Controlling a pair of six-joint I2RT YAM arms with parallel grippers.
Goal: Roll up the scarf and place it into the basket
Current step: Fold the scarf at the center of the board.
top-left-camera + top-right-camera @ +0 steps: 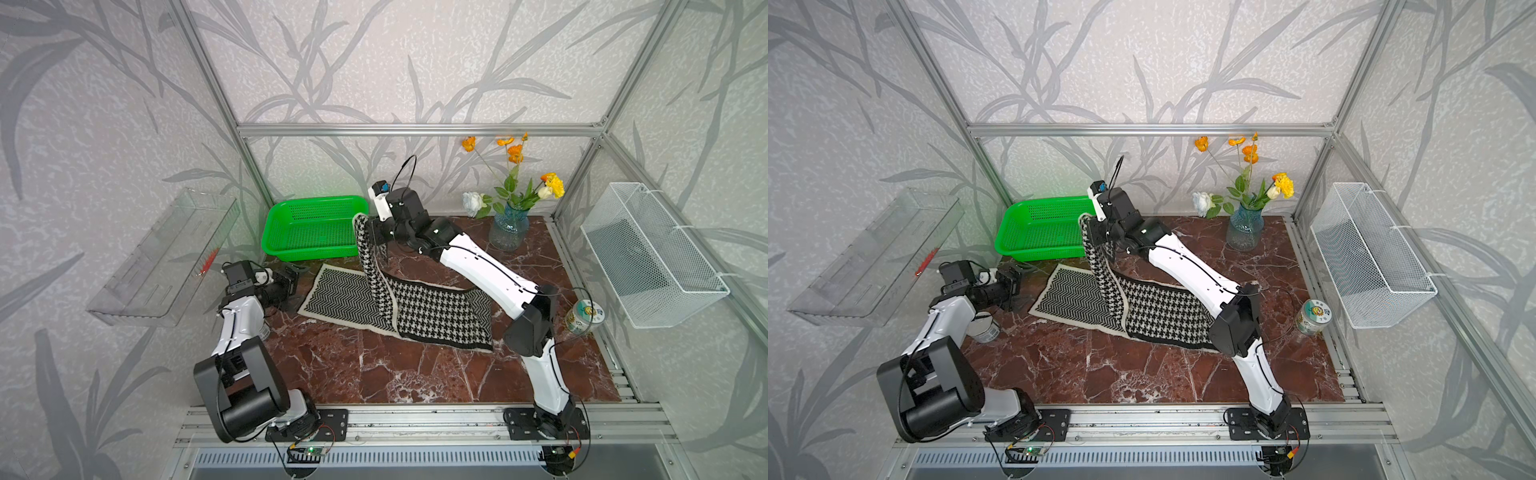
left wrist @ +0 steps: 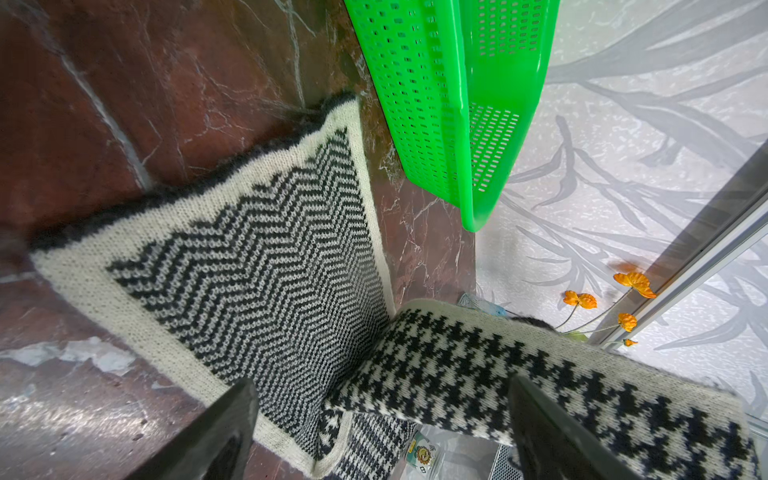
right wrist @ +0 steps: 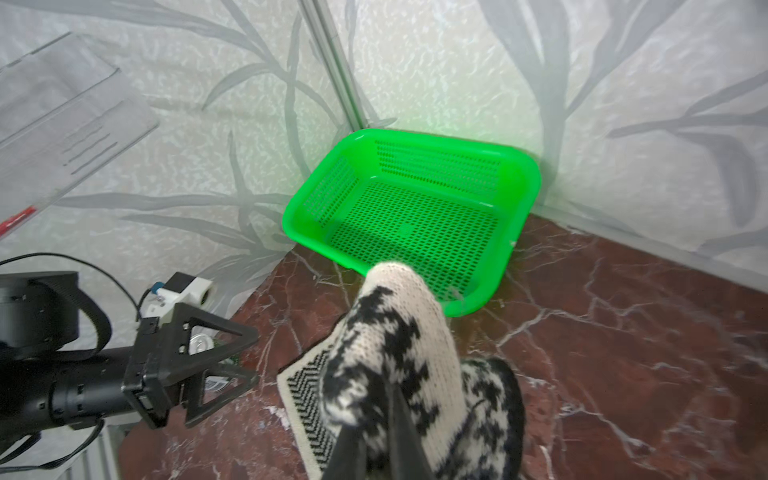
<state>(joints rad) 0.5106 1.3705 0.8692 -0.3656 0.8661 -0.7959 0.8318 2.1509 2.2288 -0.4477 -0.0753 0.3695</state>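
Note:
The scarf [image 1: 340, 299] lies across the marble table, its herringbone face up at the left end and its houndstooth face folded over to the right. My right gripper [image 1: 371, 227] is shut on one houndstooth end [image 3: 395, 332] and holds it up as a hanging strip, just in front of the green basket [image 1: 309, 252]. The basket [image 3: 415, 232] stands empty in the back left corner. My left gripper [image 1: 296, 289] is open and level just left of the scarf's herringbone end [image 2: 266, 266], with nothing between its fingers [image 2: 232, 415].
A blue glass vase of flowers [image 1: 509, 230] stands at the back right. A small can [image 1: 584, 318] sits near the right edge, and another can [image 1: 984, 328] sits under the left arm. A white wire basket [image 1: 652, 257] and a clear tray [image 1: 166, 257] hang on the side walls.

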